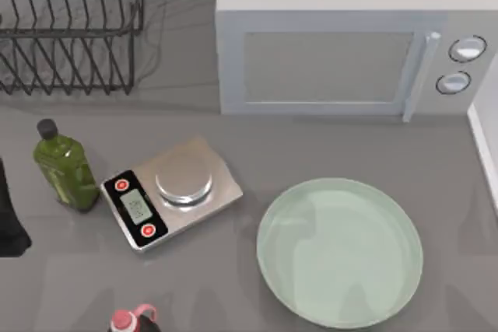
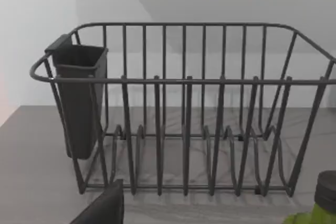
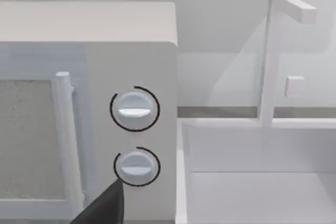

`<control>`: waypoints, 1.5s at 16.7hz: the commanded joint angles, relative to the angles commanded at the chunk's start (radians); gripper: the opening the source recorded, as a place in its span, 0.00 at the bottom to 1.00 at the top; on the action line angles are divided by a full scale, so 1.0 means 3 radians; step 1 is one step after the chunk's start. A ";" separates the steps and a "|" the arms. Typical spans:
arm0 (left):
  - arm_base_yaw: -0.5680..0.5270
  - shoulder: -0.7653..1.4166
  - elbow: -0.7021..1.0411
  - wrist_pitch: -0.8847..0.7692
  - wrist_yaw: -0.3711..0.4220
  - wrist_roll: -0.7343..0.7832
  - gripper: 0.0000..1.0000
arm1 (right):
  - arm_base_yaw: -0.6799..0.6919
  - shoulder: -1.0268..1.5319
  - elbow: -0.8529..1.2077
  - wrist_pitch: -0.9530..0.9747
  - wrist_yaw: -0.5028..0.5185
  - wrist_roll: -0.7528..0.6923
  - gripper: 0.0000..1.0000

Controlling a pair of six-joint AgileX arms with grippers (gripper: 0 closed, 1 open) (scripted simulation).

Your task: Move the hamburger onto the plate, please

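The plate (image 1: 340, 250) is a large pale mint-green dish with a shallow rim, lying on the grey counter right of centre, near the front, with nothing on it. The hamburger is out of view. My left arm (image 1: 9, 219) is a dark shape at the table's left edge, beside the green bottle. A dark part of my left gripper (image 2: 102, 209) faces the dish rack in the left wrist view. A dark part of my right gripper (image 3: 102, 206) faces the microwave's knobs in the right wrist view.
A kitchen scale (image 1: 173, 192) with a silver pan stands left of the plate, and a green oil bottle (image 1: 64, 165) farther left. A wire dish rack (image 1: 70, 25) fills the back left, a white microwave (image 1: 350, 44) the back. A pink-capped bottle (image 1: 132, 320) sits at the front edge.
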 joint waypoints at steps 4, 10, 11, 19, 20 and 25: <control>0.0000 0.0000 0.0000 0.0000 0.0000 0.0000 1.00 | 0.0004 0.0114 0.0087 -0.0108 0.0001 -0.0110 1.00; 0.0000 0.0000 0.0000 0.0000 0.0000 0.0000 1.00 | 0.0049 0.1289 0.0793 -0.1030 -0.0006 -0.1065 1.00; 0.0000 0.0000 0.0000 0.0000 0.0000 0.0000 1.00 | 0.0058 0.1593 0.0942 -0.1238 -0.0008 -0.1273 1.00; 0.0000 0.0000 0.0000 0.0000 0.0000 0.0000 1.00 | 0.0117 0.3748 0.2059 -0.2795 -0.0007 -0.2829 1.00; 0.0000 0.0000 0.0000 0.0000 0.0000 0.0000 1.00 | 0.0122 0.3934 0.2171 -0.2930 -0.0006 -0.2974 1.00; 0.0000 0.0000 0.0000 0.0000 0.0000 0.0000 1.00 | 0.0136 0.4434 0.2493 -0.3292 -0.0003 -0.3371 1.00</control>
